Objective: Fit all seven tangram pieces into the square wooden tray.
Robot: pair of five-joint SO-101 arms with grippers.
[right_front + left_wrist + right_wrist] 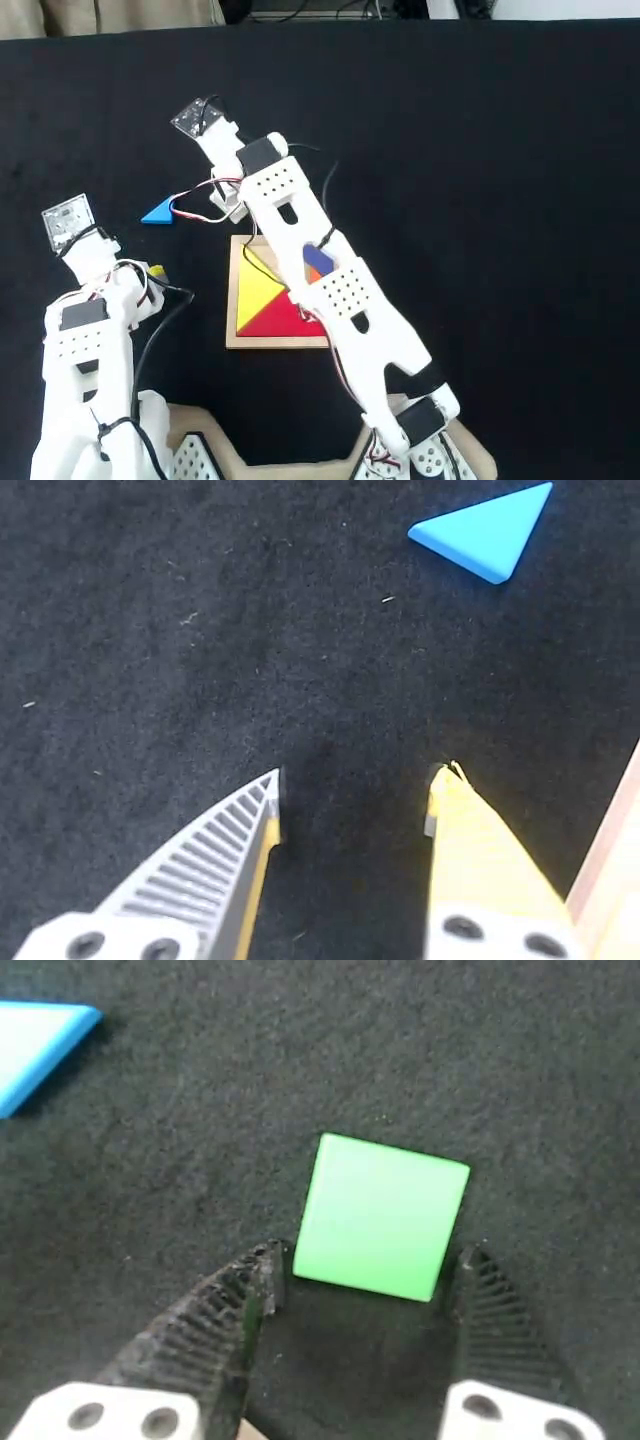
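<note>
The square wooden tray [236,300] lies mid-table and holds a yellow triangle [258,290], a red triangle [283,322] and a dark blue piece [318,258] beside a bit of orange. The right arm crosses over the tray. A light blue triangle [158,212] [485,535] [35,1040] lies on the cloth to the tray's far left. In the right wrist view a green square [380,1215] lies flat, and my right gripper [368,1260] [228,205] is open with its fingertips on either side of the square's near edge. My left gripper [360,790] [150,275] is open and holds nothing, low over bare cloth beside the tray's left edge [610,860].
A black cloth [480,180] covers the table, with wide free room to the right and at the back. Both arm bases stand at the near edge. The right arm's links hide part of the tray.
</note>
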